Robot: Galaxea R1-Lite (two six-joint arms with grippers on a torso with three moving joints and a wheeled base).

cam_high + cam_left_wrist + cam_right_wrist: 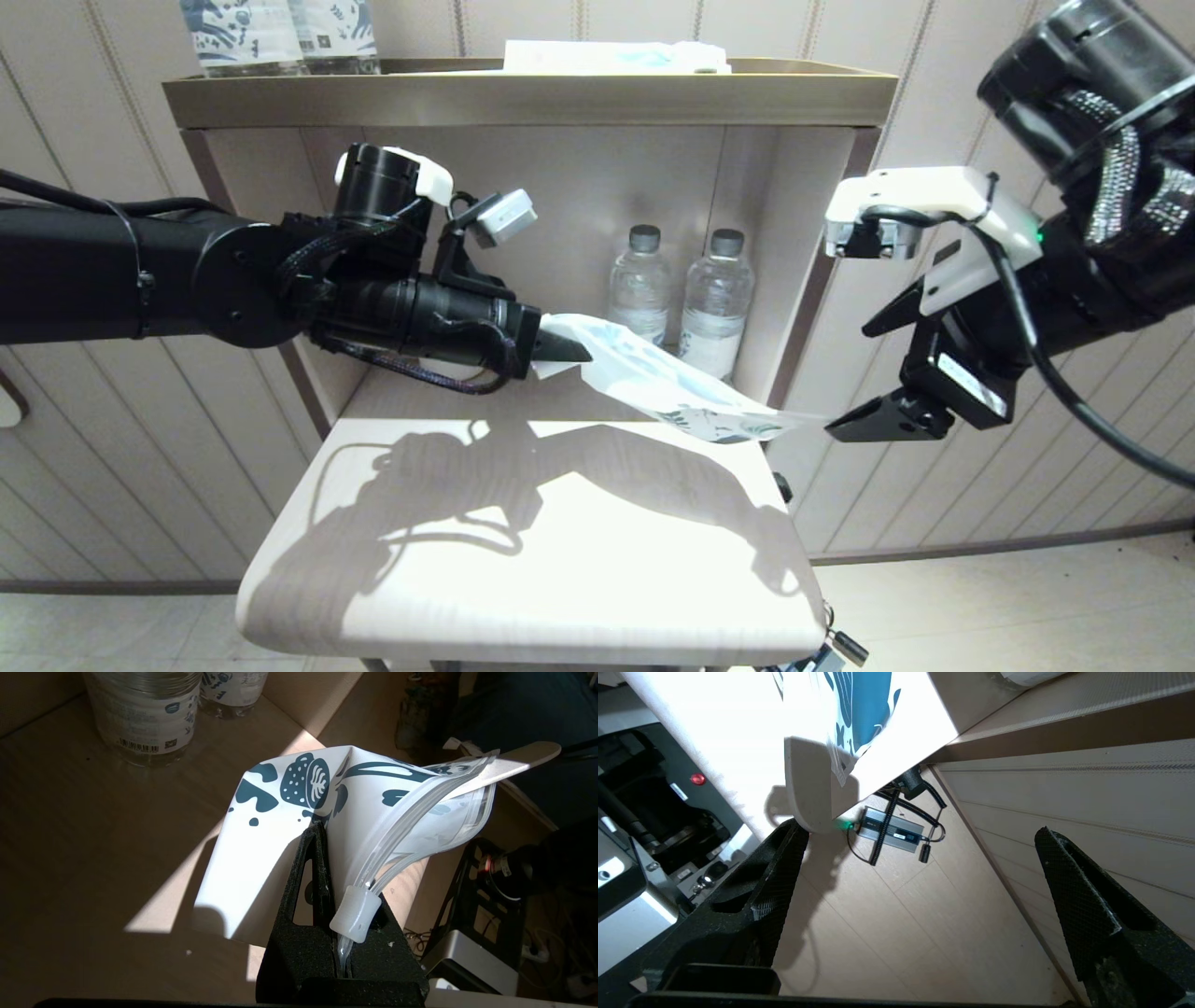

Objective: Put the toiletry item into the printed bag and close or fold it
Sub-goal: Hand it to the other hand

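- Head view: we see the left gripper (pixel 565 348), jaws clenched on one end of the printed bag (pixel 653 378), holding it above the counter (pixel 523 551).
- The toiletry item (pixel 518 763) pokes out of the bag's far mouth.
- The right gripper (pixel 882 369) hangs just beside that mouth, jaws released.

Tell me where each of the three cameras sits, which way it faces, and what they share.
Head: up high, facing forward and down at the table; both arms show.
Left wrist: behind the shut left gripper, facing the printed bag that it pinches.
Right wrist: behind the open right gripper, facing the floor and the toiletry item.
Shared: the bag, in all three.
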